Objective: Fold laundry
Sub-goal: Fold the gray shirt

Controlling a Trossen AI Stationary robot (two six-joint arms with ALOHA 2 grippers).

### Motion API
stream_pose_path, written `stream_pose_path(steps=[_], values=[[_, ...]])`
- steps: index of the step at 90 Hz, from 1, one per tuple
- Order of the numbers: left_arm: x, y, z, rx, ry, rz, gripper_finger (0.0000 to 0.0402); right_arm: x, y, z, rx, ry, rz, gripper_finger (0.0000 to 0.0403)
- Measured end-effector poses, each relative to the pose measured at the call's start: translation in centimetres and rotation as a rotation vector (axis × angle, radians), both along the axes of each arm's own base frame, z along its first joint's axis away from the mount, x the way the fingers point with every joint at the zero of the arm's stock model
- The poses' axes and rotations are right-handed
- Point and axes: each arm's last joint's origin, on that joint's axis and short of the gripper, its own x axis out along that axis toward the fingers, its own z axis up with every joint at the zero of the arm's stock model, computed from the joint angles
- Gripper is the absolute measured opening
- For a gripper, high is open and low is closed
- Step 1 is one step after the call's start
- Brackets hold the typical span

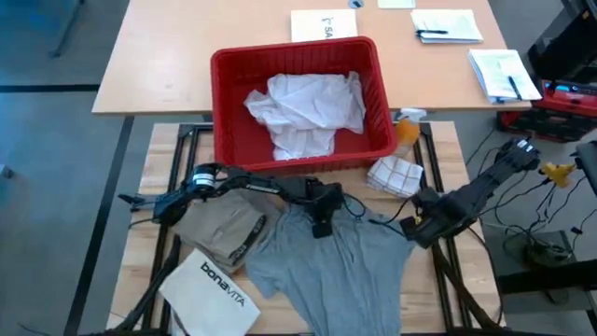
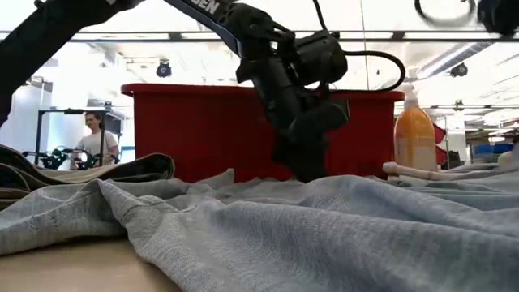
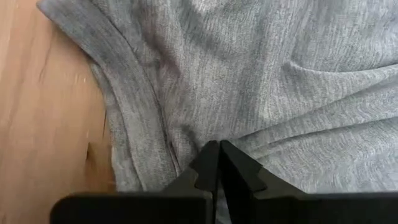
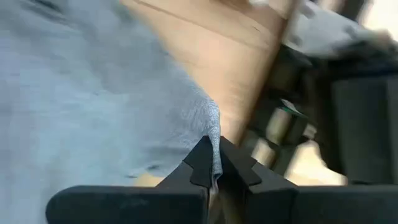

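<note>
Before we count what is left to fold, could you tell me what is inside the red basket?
The red basket holds a crumpled white garment, heaped toward its right side, with bare red floor showing on the left. Whether anything lies beneath that heap cannot be seen.

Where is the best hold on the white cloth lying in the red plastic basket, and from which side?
Probably the raised crumpled ridge near the middle of the white cloth, taken straight from above: the walls of the red plastic basket block any sideways approach, and the bunched folds stand up enough to pinch. Both grippers are busy now, the left gripper and the right gripper each shut on the grey T-shirt.
</note>
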Motion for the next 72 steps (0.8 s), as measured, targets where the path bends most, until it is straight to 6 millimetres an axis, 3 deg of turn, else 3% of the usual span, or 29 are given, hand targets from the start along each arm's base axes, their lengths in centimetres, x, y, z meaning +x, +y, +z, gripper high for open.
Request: stream_pose_path(steps=[10, 26, 34, 42, 58, 65, 72], values=[[0.0, 0.0, 0.0, 0.0, 0.0, 0.0, 0.0, 0.3, -0.1, 0.9, -0.047, -0.079, 0.007, 0.0], [0.0, 0.0, 0.0, -0.009, -0.001, 0.016, 0.0, 0.3, -0.2, -0.4, -0.106, -0.053, 0.017, 0.0001], [0.0, 0.0, 0.1, -0.014, -0.001, 0.023, 0.0, 0.3, -0.2, -0.5, -0.119, -0.06, 0.043, 0.002], [0.0, 0.0, 0.1, -0.021, -0.001, 0.024, 0.0, 0.2, -0.4, -0.3, -0.127, -0.077, 0.059, 0.0068], [-0.1, -0.1, 0.1, -0.023, 0.007, 0.025, 0.0, 0.4, -0.7, 0.0, -0.237, -0.18, 0.068, 0.0208], [-0.1, -0.1, 0.1, -0.023, 0.007, 0.025, 0.0, 1.5, -0.4, 0.0, -0.323, -0.329, 0.144, 0.0256], [-0.1, -0.1, 0.1, -0.023, 0.007, 0.025, 0.0, 3.0, 0.3, -0.5, -0.334, -0.455, 0.275, 0.0277]])
